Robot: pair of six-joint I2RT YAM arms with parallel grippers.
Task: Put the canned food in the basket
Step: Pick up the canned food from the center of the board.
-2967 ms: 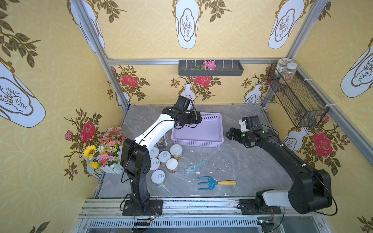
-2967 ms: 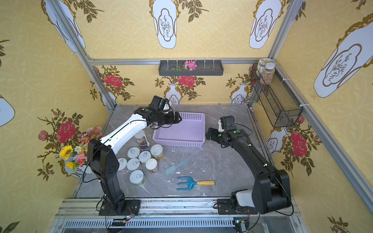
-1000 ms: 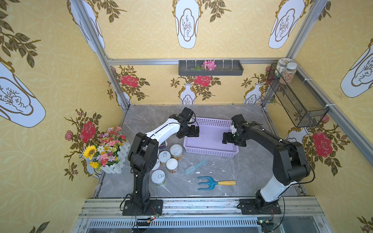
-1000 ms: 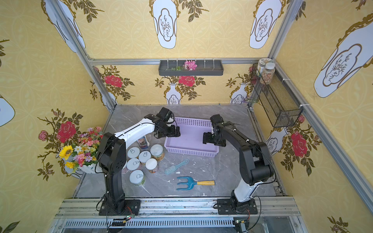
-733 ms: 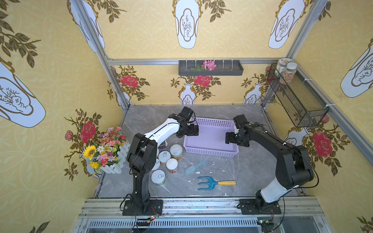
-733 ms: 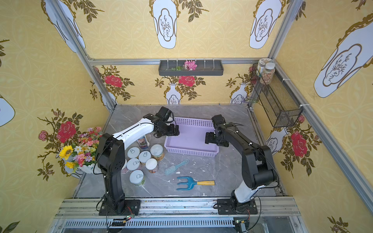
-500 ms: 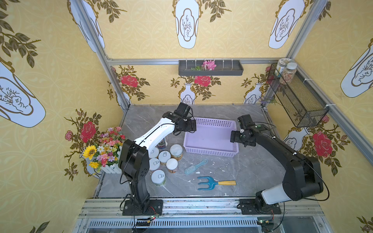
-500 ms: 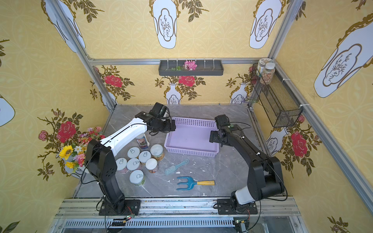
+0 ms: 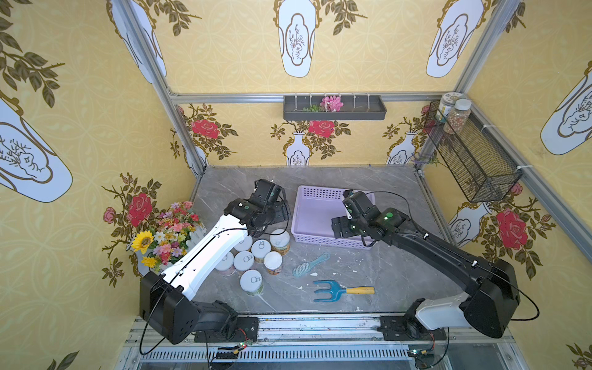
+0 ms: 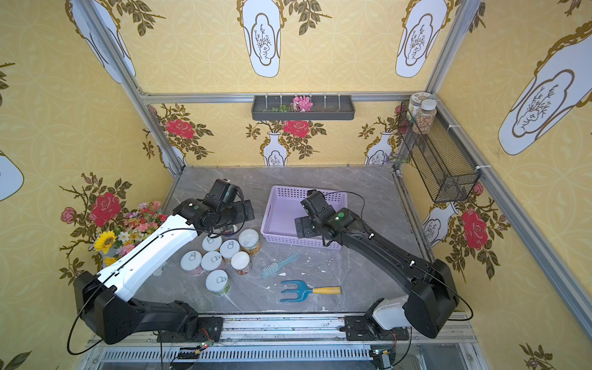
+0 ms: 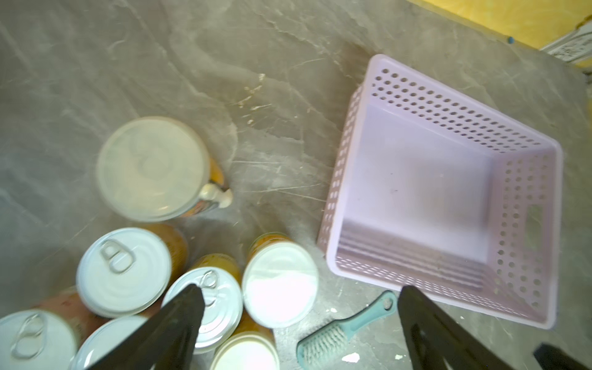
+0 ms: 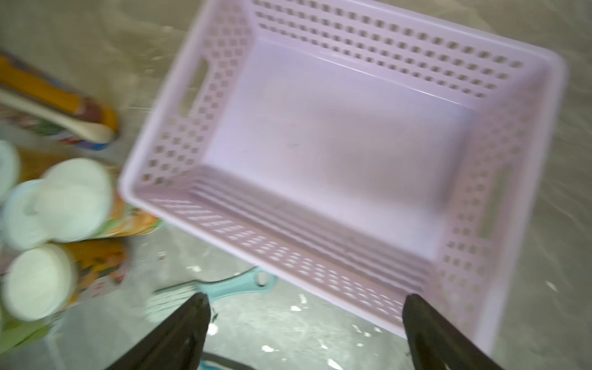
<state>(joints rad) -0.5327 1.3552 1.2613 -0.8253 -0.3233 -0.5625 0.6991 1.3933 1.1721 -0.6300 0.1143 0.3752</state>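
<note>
With the left gripper and right gripper both wide open and empty, the hard, slippery cans beside the basket look best grabbed round their sides.

place: robot lab booth | evidence: aluminium frame, floral wallpaper panels

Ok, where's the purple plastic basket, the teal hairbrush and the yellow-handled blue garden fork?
purple plastic basket [image 9: 315, 209], in a top view, bare floor
teal hairbrush [image 9: 302, 269], in a top view, bristle head
yellow-handled blue garden fork [image 9: 339, 291], in a top view, blue neck
</note>
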